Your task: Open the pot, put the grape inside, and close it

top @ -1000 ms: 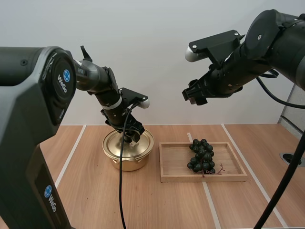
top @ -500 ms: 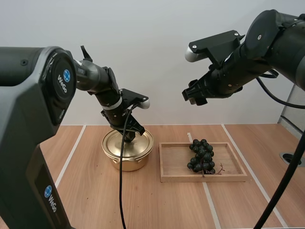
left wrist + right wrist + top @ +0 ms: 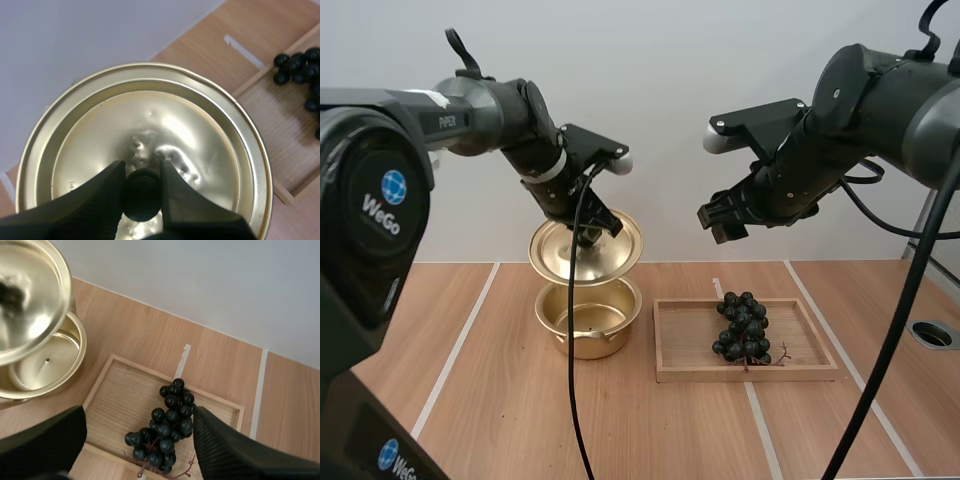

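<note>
1. The pot stands open on the table. Its golden inside is bare, as the right wrist view also shows.
2. The lid hangs in the air straight above the pot. It is tilted rather than level, and its knobbed top face is turned toward the high camera.
3. The left gripper is above the pot, at the middle of the lid. In the left wrist view its 2 fingers are clamped on the round black knob, 1 finger on each side. The golden lid spreads out behind them.
4. The wooden tray lies flat on the table just beside the pot, on the pot's right as the high view looks at it. A narrow strip of table shows between the 2.
5. The grapes, 1 dark bunch, lie inside the tray, at about its middle. A thin reddish stem points toward the tray's near rim. The bunch touches neither the pot nor the lid.
6. The right gripper hangs in the air higher than the pot and off to its right, over the tray. In the right wrist view its 2 fingers stand wide apart with nothing between them. The grapes show on the tray far below the gap.
</note>
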